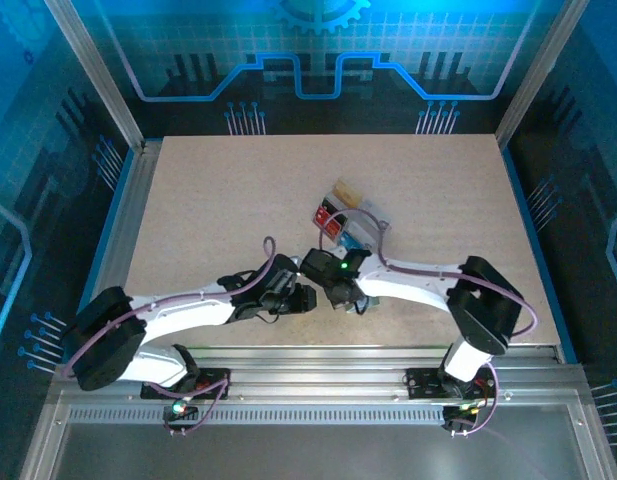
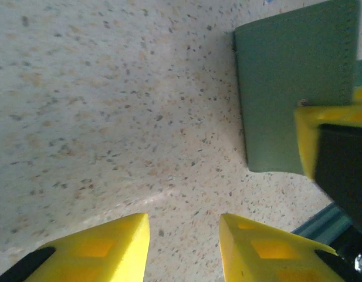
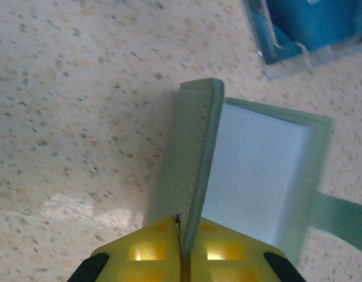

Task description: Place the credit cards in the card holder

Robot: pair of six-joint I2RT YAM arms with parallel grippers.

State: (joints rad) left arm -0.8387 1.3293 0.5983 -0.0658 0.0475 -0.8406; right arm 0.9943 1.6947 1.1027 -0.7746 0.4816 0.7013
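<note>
Two claws: R claw [image 3: 182, 235] pinches card holder [image 3: 195, 153] flap; L claw [image 2: 183, 235] spread, empty. We hold flap upright w/o tugging.

White arms [image 1: 188, 318], purple cables [image 1: 413, 268], yellow pincers [image 2: 183, 244]

No readable text, label, brand or number anywhere, card holder [image 3: 195, 176] included

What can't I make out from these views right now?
- Top view: the sage-green folding card holder is mostly covered by the right arm.
- Right wrist view: the pale panel inside it is blurred; card or lining, cannot tell.
- Clear plastic tray: its coloured cards are too small to count from above; the right wrist frame edge cuts it off.
</note>
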